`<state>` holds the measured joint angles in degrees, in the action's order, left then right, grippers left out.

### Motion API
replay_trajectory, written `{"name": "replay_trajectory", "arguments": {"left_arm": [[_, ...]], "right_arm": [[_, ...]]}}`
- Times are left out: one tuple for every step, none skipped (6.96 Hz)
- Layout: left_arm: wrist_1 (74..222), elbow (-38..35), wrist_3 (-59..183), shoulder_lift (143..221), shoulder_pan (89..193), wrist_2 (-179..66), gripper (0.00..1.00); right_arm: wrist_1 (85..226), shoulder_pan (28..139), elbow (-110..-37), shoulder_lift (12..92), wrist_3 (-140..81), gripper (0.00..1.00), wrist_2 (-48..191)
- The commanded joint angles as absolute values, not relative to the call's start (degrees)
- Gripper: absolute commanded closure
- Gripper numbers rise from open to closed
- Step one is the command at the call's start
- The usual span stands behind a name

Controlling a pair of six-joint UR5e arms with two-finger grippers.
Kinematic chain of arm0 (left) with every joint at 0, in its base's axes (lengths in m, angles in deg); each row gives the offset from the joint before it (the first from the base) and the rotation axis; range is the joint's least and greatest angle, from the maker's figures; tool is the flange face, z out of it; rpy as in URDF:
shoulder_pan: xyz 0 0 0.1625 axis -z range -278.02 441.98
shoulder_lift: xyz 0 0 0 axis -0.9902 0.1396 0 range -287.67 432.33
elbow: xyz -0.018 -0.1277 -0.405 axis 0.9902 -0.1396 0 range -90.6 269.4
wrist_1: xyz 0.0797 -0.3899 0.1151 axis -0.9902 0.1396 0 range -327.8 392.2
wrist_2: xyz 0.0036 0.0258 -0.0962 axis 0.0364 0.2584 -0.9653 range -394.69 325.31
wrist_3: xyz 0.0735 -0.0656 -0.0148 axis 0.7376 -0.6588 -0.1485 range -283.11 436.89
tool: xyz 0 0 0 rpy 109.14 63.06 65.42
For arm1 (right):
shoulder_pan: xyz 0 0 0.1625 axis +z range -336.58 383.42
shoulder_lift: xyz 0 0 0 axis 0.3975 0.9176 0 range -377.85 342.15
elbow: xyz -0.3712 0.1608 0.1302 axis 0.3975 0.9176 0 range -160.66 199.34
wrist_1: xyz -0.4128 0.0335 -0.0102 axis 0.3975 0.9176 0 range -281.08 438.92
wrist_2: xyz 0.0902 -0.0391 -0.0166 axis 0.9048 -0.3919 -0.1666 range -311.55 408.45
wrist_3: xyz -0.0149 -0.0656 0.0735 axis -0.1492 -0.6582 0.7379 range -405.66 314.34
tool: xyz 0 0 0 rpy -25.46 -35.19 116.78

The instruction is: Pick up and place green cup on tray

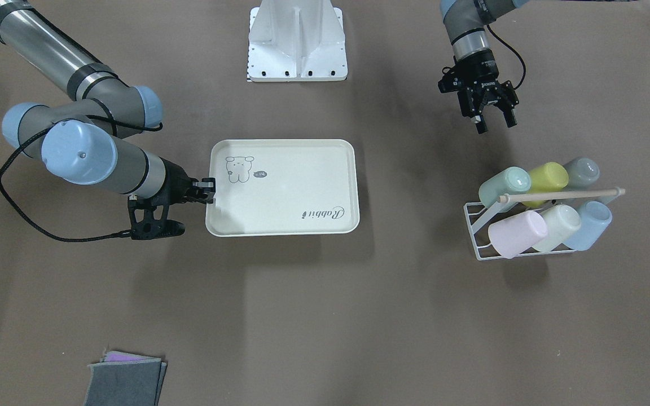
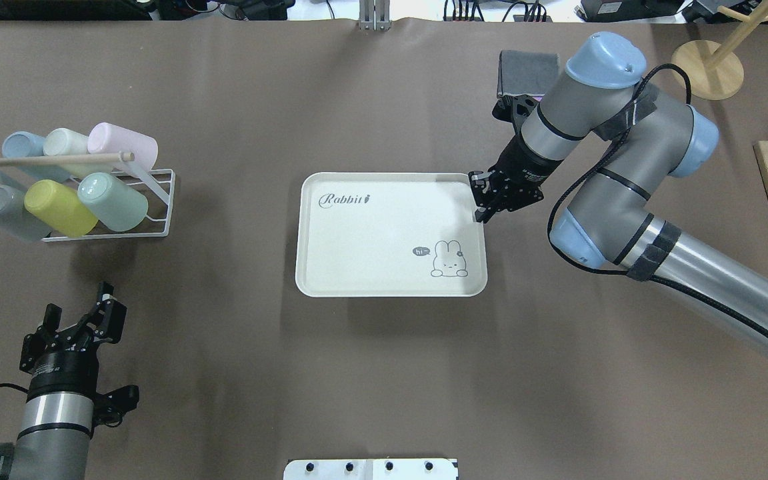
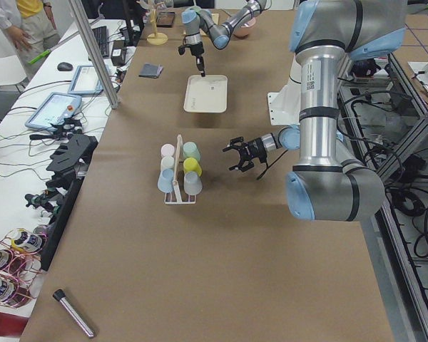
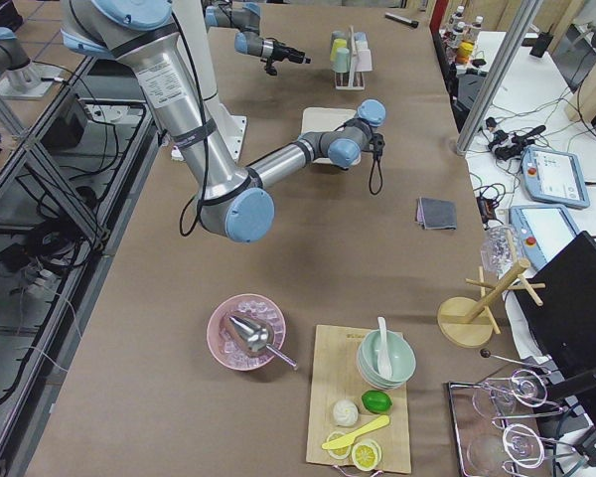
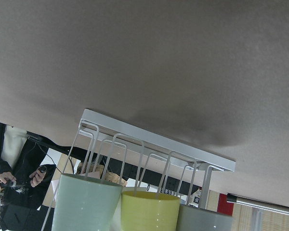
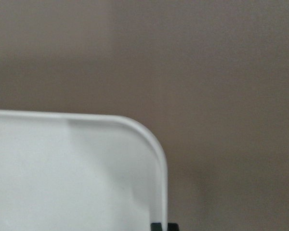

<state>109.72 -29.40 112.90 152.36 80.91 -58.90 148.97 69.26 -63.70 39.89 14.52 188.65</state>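
Green cup (image 2: 112,200) in rack (image 2: 161,200) judged light, stiff, slick: pinch across mid-body; left gripper (image 2: 77,308) spread apart, right gripper (image 2: 479,203) clamped on tray (image 2: 384,233) edge.

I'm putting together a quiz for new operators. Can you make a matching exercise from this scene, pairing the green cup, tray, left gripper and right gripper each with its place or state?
Things
1. green cup
2. tray
3. left gripper
4. right gripper

Places or states
A. closed on the tray's rim
B. lying tilted in the white wire rack
C. held above the table, nothing on it
D. open, over bare table near the rack

Pairs: 1-B, 2-C, 3-D, 4-A
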Motion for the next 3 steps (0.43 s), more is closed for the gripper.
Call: {"name": "replay_trajectory", "arguments": {"left_arm": [[120.3,-27.5,124.9,153.0,81.1,-60.4,0.02],[121.1,-27.2,126.3,153.5,81.4,-60.4,0.02],[121.3,-27.5,129.2,154.2,82.0,-60.4,0.02]], "right_arm": [[148.7,67.7,-63.3,39.4,15.2,1.00,186.9],[148.6,67.3,-63.2,39.4,15.6,1.00,186.3],[148.6,67.3,-63.1,39.4,15.6,1.00,186.3]]}}
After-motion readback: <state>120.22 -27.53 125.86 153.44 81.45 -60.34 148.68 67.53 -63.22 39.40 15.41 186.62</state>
